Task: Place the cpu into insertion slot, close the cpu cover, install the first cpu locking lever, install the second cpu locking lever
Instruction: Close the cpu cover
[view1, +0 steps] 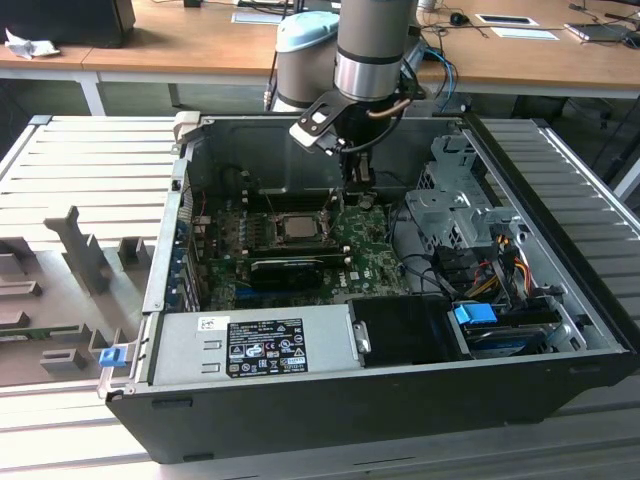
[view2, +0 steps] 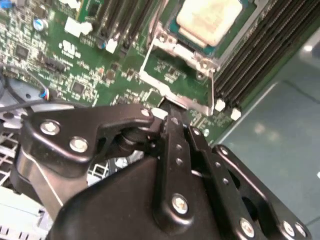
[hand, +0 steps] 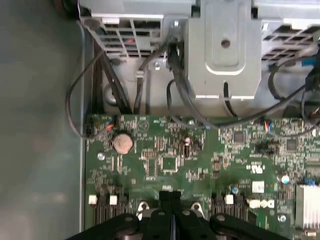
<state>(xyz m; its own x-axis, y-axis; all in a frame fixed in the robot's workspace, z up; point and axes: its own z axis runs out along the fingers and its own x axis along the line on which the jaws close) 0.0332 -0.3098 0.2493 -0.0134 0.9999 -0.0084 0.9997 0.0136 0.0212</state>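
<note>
- The chip (view2: 207, 17) lies in its socket (view2: 172, 25), partly cut off in the second wrist view.
- The cover (view2: 172, 92) is swung off the chip, green board showing through its window.
- The claw (view2: 167, 111) is narrow, tips together at the cover's edge; it does not pinch the edge.

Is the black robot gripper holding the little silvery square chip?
No, the small flat silvery square chip lies on the green circuit board in the second wrist view, apart from the black gripper.
</note>
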